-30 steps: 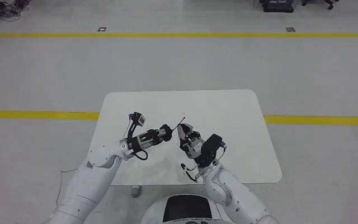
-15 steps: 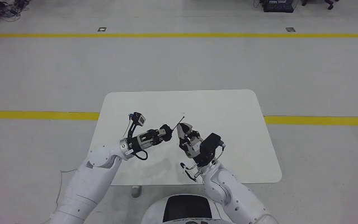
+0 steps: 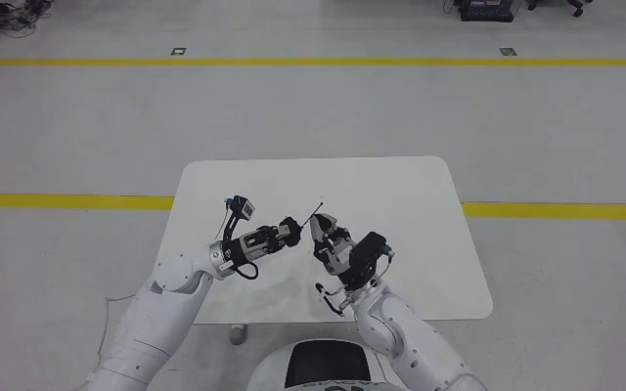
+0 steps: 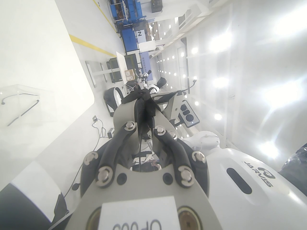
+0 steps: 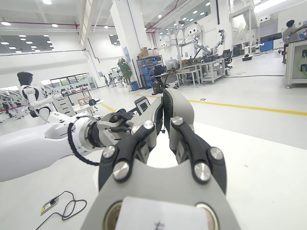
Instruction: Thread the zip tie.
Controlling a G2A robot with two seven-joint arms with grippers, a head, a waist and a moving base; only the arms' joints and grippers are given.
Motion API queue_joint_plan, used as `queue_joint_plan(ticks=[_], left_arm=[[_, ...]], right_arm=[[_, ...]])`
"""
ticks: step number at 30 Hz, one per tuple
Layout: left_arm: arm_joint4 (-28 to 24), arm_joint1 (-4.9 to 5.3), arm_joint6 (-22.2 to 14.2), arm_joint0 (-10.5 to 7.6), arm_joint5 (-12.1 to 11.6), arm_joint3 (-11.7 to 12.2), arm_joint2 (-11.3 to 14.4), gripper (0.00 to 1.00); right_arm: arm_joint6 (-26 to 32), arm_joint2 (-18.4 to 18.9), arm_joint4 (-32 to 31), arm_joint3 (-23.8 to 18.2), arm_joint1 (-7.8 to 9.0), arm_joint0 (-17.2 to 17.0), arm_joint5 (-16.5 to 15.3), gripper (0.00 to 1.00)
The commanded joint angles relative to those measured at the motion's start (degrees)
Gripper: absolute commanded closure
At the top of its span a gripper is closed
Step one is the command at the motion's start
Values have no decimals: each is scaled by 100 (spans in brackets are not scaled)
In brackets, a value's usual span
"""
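Observation:
Above the middle of the white table (image 3: 411, 195) my two grippers meet tip to tip. The zip tie (image 3: 315, 211) is a thin black strap; its free end sticks out past them, away from the robot. My left gripper (image 3: 290, 232) is shut on the zip tie, and a thin black strand (image 4: 139, 142) runs back between its fingers. My right gripper (image 3: 321, 235) is shut on the strap too, whose tail (image 5: 167, 76) rises beyond the closed fingertips (image 5: 163, 92). The left arm's wrist (image 5: 105, 125) lies just beside the right gripper.
A clear box (image 4: 24, 104) holding spare black zip ties stands on the table. Cables trail on the floor (image 5: 64, 202) beside the table. The table's far half is open white surface.
The zip tie's free end has swung slightly farther from the robot, and the right gripper has edged a little with it. The left arm holds still.

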Motion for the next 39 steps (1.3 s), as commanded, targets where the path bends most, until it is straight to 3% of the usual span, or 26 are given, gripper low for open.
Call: queue_joint_plan(ticks=[1,39], left_arm=[[0,0,0,0,0,0,0,100],[0,0,0,0,0,0,0,100]], right_arm=[[-30,8,-12,-16,2,-9,-12,100],[132,-9,-13,26,-16,-31,-19,100]])
